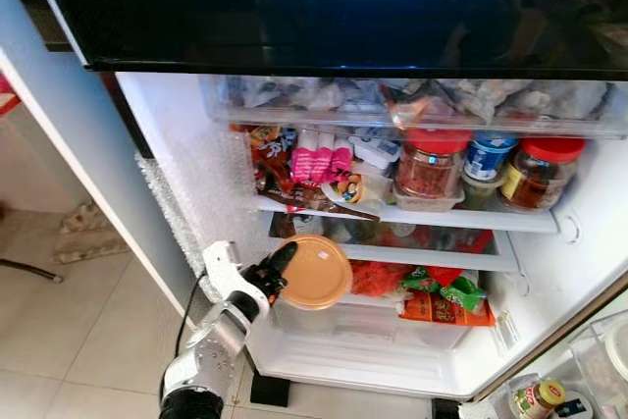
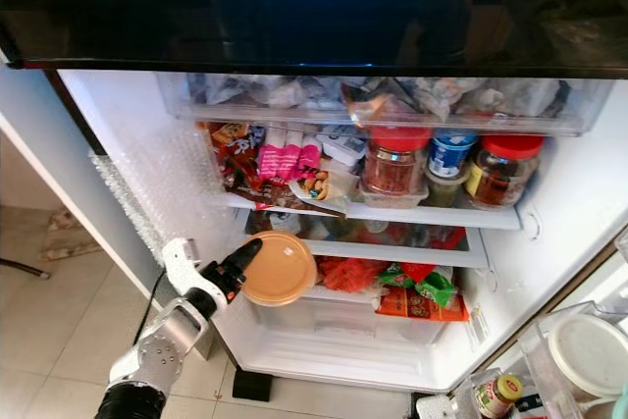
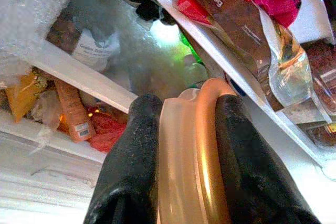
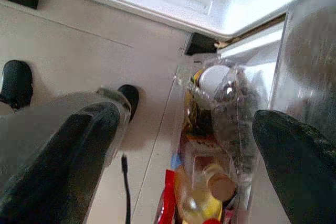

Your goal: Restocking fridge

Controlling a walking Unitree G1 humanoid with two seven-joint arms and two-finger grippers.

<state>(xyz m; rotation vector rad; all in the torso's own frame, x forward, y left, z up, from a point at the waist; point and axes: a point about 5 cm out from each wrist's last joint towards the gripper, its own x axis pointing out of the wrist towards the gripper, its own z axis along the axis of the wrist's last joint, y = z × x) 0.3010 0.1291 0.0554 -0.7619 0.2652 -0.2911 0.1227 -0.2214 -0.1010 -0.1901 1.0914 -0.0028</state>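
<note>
Holding an orange-lidded container [image 1: 314,272] at the open fridge [image 1: 211,193], the left tool [image 1: 278,264] pinches its rim.
It should slide in level, clearing the lower shelf edge [image 1: 392,254]; the right tool [image 4: 184,145] hangs wide open.

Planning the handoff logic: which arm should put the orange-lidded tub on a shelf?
Left. Its gripper already clamps the tub at the open fridge; the right gripper, jaws open, hangs low over the floor.
</note>
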